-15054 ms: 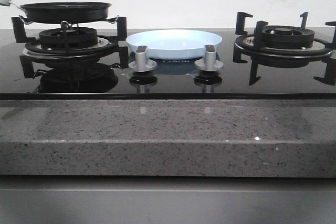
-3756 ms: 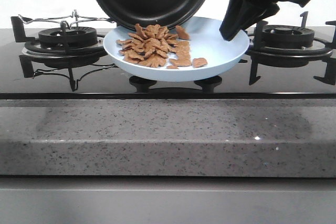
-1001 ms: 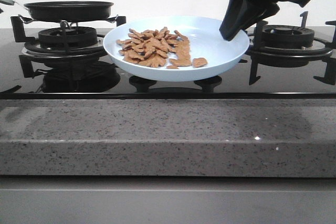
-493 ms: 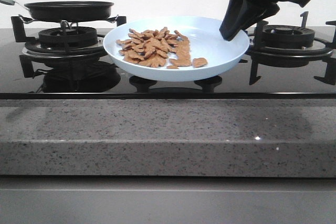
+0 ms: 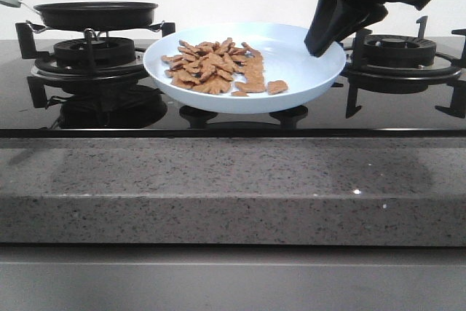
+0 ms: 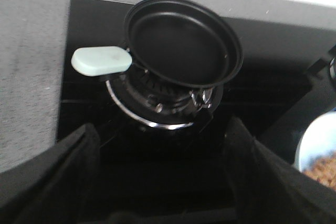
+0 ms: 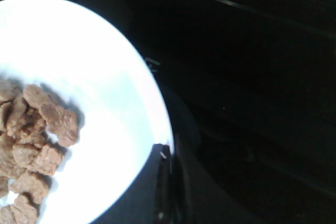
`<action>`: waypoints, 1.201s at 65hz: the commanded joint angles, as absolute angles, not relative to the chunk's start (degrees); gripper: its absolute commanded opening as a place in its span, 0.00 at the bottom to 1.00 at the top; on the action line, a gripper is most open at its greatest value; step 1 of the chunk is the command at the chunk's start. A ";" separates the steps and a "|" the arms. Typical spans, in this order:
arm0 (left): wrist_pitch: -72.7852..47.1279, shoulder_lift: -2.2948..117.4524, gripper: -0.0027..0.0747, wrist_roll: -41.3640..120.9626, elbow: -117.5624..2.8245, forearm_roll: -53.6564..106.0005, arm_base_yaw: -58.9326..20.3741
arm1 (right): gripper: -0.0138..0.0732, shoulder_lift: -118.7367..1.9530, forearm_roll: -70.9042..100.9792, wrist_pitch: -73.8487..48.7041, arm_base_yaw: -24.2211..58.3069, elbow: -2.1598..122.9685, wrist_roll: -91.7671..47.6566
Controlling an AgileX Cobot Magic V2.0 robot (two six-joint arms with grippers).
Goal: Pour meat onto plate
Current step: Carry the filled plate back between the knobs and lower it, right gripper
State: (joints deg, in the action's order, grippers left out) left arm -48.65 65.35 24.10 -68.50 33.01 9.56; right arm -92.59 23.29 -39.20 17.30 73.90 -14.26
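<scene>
The pale blue-white plate (image 5: 306, 71) hangs raised over the middle of the stove, with the heap of reddish-brown meat (image 5: 211, 67) on its left half. My right gripper (image 5: 324, 41) is shut on the plate's right rim. In the right wrist view the jaws (image 7: 168, 153) pinch the rim of the plate (image 7: 94, 66), with meat (image 7: 37, 145) beside them. The black pan (image 5: 95, 14) sits empty on the left burner. My left gripper (image 6: 163, 182) is open and empty, back from the pan (image 6: 181, 40) and its pale green handle (image 6: 100, 60).
The left burner grate (image 5: 95, 52) holds the pan. The right burner grate (image 5: 397, 52) stands just behind my right arm. The black glass hob ends at a grey granite counter edge (image 5: 233, 180) in front.
My left gripper has left the top left corner of the front view. The pan is back on its burner, the plate has been lifted off the hob with the meat on it, and my right gripper has moved to the plate's rim.
</scene>
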 commanded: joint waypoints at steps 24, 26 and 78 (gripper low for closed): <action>-43.96 49.93 0.67 10.14 -55.66 12.27 -1.58 | 0.03 -89.74 23.80 -37.26 17.24 74.98 -14.83; -43.75 48.83 0.67 10.14 -54.16 12.27 -1.58 | 0.03 -89.74 23.80 -37.26 17.24 74.98 -14.83; -43.24 44.38 0.67 10.14 -47.53 12.27 -1.58 | 0.03 -89.74 23.66 -36.85 17.18 75.38 -14.83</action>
State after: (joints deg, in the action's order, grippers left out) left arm -47.09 44.74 10.70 -45.98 11.73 -1.16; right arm -92.59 23.29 -39.20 17.30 73.90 -14.26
